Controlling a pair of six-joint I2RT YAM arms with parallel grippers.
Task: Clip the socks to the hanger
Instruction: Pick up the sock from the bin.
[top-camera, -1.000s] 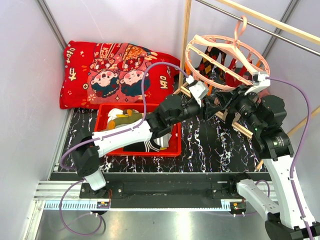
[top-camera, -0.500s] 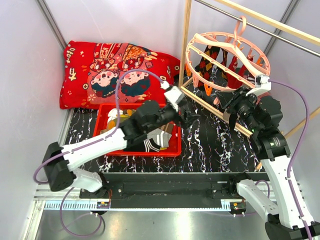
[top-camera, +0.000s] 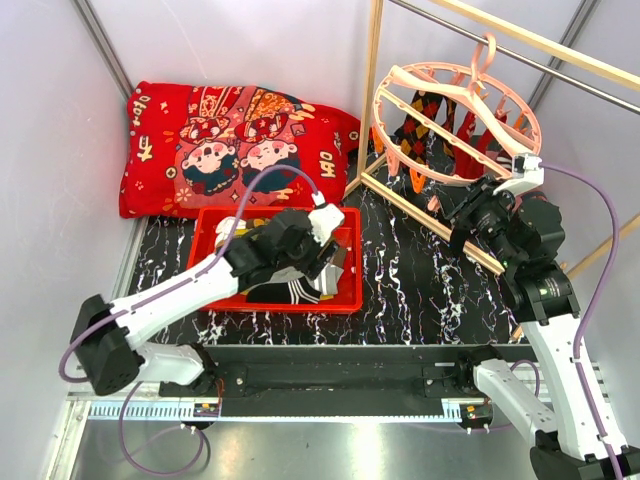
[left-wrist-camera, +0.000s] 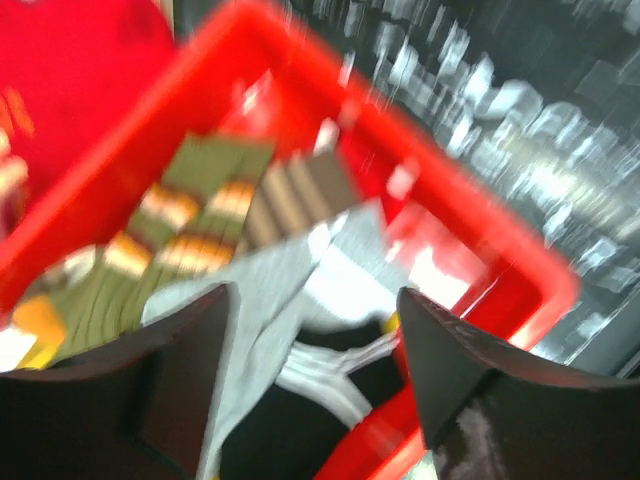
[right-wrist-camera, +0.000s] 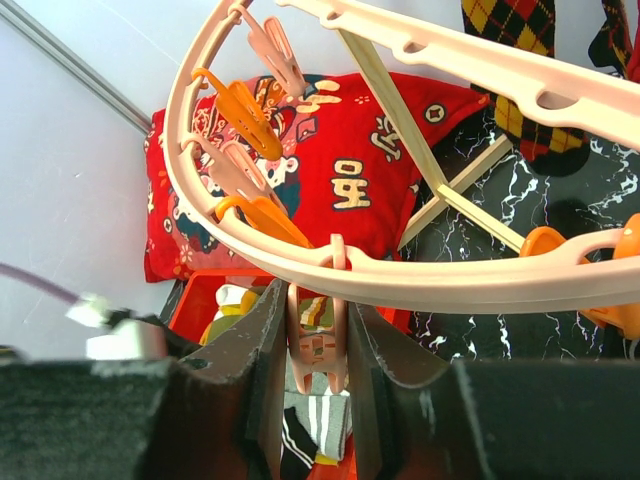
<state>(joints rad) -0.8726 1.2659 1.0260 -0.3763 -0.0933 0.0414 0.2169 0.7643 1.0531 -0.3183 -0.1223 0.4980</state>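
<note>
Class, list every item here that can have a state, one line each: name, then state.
red basket, upright, holding socks
basket socks, loose, unclipped
hanger, hung by its hook, several clips empty
argyle socks, clipped to the hanger, dangling
right gripper, shut on a pink clip of the hanger
left gripper, open, empty, over the red basket

The red cushion carries yellow printed signs, perhaps Chinese characters, beside its cartoon figures. They stand upside down, and none of them can be read surely.
</note>
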